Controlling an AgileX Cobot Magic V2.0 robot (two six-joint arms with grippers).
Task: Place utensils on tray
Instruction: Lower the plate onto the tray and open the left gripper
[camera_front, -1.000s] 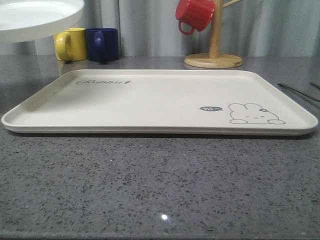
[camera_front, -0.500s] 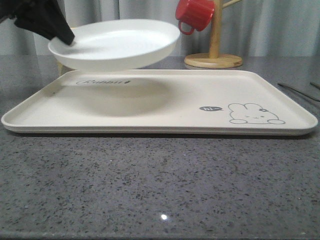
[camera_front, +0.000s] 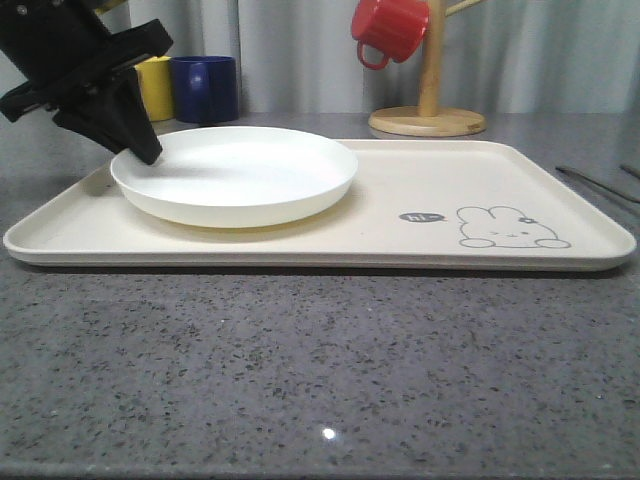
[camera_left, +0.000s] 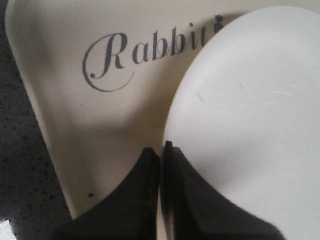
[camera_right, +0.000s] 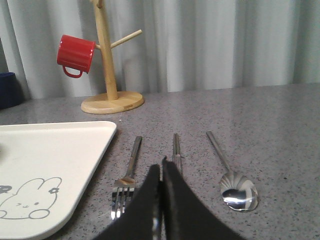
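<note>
The cream tray (camera_front: 480, 170) lies across the middle of the table. A round white plate (camera_front: 235, 170) is held just above its left half, and my left gripper (camera_front: 140, 150) is shut on the plate's left rim. The left wrist view shows that gripper (camera_left: 161, 149) pinching the plate (camera_left: 250, 100) edge over the tray (camera_left: 75, 130) beside the "Rabbit" script. The utensils lie on the table right of the tray (camera_right: 50, 155): fork (camera_right: 127, 177), chopsticks (camera_right: 176, 147), spoon (camera_right: 235, 187). My right gripper (camera_right: 161, 162) is shut and empty, just before the chopsticks.
A wooden mug tree (camera_front: 428, 110) with a red mug (camera_front: 390, 28) stands behind the tray. A yellow mug (camera_front: 155, 85) and a blue mug (camera_front: 205, 88) sit at the back left. Thin utensil handles show at the table's right edge.
The left gripper has carried the white plate in from the upper left and down to just above the tray's left half. The tray has not moved.
</note>
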